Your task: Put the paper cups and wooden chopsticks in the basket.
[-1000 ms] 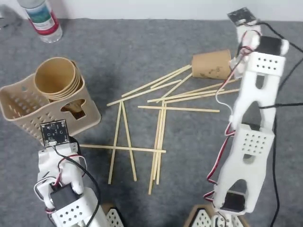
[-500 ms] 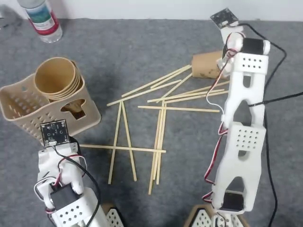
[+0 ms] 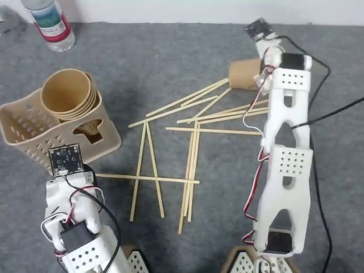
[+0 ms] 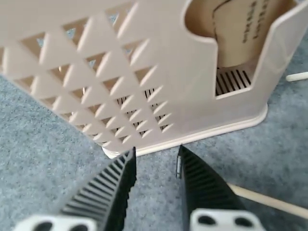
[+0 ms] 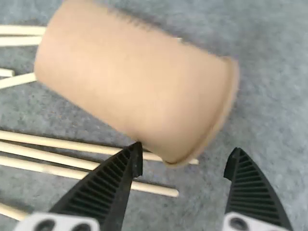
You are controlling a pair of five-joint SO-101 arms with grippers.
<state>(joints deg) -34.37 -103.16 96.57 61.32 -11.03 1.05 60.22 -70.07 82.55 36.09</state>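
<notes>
A beige basket (image 3: 34,133) stands at the left with a stack of paper cups (image 3: 67,94) in it. Several wooden chopsticks (image 3: 193,142) lie scattered across the middle of the grey mat. One more paper cup (image 3: 243,74) lies on its side at the back right, under the right arm. In the right wrist view my right gripper (image 5: 186,151) is open, its tips just short of that cup's (image 5: 130,96) rim end, with chopsticks (image 5: 57,149) beneath. My left gripper (image 4: 156,161) is narrowly open and holds nothing, close to the basket's (image 4: 144,82) lower wall.
A plastic bottle (image 3: 51,23) stands at the back left corner. Cables (image 3: 333,114) trail along the right arm's side. One chopstick (image 4: 269,202) lies on the mat near the left gripper. Bare mat stretches between basket and chopsticks at the back.
The right arm has swung left over the lying cup, and the cup has shifted slightly left. The left arm has kept still.
</notes>
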